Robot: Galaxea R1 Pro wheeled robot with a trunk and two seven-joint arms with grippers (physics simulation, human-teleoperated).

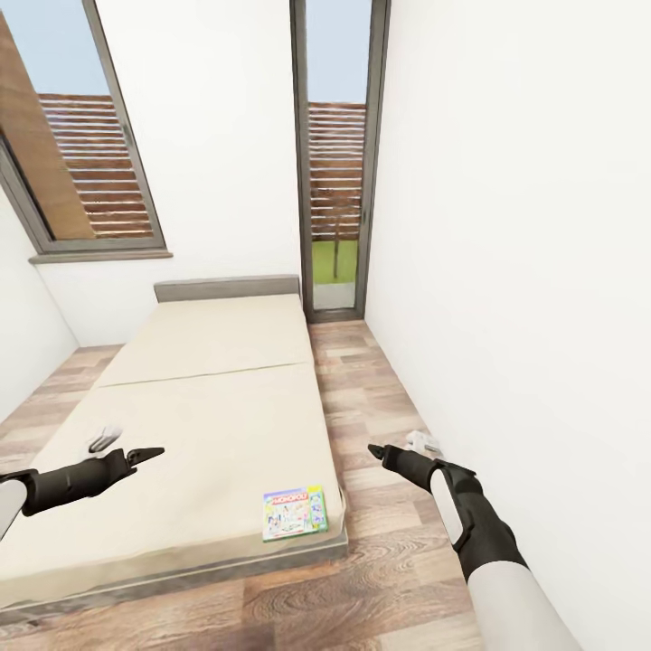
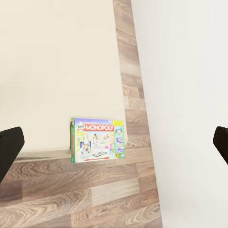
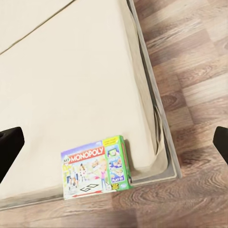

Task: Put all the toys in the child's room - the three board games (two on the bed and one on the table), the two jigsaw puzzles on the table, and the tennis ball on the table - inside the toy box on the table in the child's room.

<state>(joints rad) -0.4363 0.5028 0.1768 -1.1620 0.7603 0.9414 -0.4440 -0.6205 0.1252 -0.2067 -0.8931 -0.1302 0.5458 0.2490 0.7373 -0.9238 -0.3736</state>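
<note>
Your left gripper (image 1: 155, 450) hangs over the bed (image 1: 208, 380), and your right gripper (image 1: 375, 449) hangs over the wood floor (image 1: 380, 561) beside it. In both wrist views the finger tips sit at opposite edges of the frame, so both sets of jaws are spread wide and hold nothing.

The Monopoly game (image 1: 295, 512) lies flat on the mattress at the near corner of the bed. It sits between your two grippers, below and ahead of each, and apart from both.

Only this one game is visible on the bed. Judge the task as unfinished: this box is not yet picked up and must go to the toy box. The status of the other toys cannot be told from here.

Next, lower a gripper toward the game's free edge.
</note>
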